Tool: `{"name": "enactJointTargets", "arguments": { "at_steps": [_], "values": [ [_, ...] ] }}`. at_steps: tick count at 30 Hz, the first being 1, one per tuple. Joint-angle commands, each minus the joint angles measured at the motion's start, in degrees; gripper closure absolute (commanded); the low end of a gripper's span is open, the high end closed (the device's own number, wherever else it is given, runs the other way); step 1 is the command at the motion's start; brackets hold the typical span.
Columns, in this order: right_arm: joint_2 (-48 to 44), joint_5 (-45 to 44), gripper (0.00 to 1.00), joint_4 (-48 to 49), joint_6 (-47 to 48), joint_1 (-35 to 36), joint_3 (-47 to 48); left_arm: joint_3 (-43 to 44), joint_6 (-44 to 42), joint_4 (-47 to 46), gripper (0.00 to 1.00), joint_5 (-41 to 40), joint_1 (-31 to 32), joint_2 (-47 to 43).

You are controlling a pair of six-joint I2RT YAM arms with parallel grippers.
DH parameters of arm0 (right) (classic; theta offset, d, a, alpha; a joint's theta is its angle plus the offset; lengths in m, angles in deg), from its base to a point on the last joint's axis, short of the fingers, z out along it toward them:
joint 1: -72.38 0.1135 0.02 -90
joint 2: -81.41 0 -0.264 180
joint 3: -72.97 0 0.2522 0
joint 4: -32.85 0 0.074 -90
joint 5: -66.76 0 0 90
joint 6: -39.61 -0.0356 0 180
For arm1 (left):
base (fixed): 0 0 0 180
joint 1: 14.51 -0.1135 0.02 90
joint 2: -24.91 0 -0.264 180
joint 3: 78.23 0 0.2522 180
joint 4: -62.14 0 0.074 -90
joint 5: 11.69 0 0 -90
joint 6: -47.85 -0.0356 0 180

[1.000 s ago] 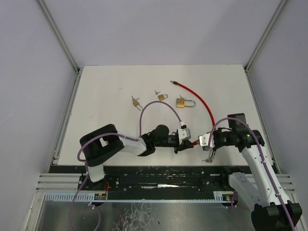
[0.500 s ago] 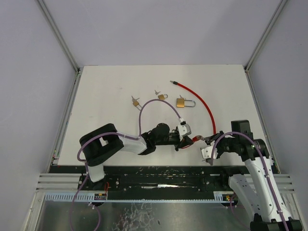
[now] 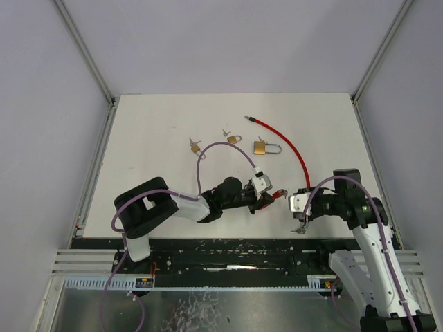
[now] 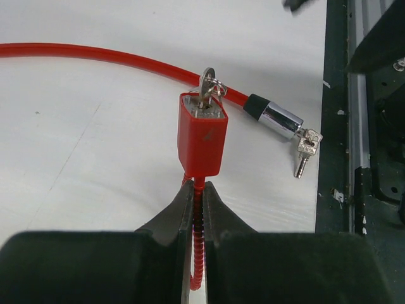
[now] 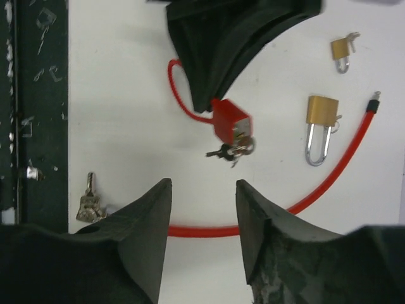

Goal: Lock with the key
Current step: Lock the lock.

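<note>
Two grippers: left gripper [image 4: 199, 188] clamped on red cable [image 4: 126, 58] below red lock [image 4: 202, 136], key [image 4: 207, 83] inserted; right gripper [image 5: 204, 190] jaws apart, empty

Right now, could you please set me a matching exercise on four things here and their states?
1 left gripper; 2 right gripper; 3 red lock; 4 loose keys
a open and empty; b key in its keyhole; c shut on the red cable; d lying beside the cable's metal end
Pairs: 1-c; 2-a; 3-b; 4-d
</note>
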State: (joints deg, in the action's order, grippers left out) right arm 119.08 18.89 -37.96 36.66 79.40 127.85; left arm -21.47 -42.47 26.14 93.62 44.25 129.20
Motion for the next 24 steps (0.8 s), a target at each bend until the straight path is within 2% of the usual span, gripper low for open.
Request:
{"name": "enactJointTargets", "arguments": {
  "at_steps": [1,6,13,24],
  "values": [
    [4.46,7.88,0.44,5.55,-17.91,0.22,6.57,0.05,-2.38,-4.87,1.0,-0.85,0.59,-1.38],
    [10.61,10.66,0.42,8.57,-25.06,0.22,7.1,-0.26,-3.04,-4.9,1.0,-0.52,1.04,-1.58],
    [15.48,8.84,0.49,12.48,-30.94,0.27,6.61,-0.32,-3.5,-4.85,1.0,0.26,1.25,-1.69],
    [19.34,7.18,0.58,14.21,-32.0,0.27,5.34,-0.24,-3.68,-4.69,1.0,0.89,1.27,-1.65]
  ]
}}
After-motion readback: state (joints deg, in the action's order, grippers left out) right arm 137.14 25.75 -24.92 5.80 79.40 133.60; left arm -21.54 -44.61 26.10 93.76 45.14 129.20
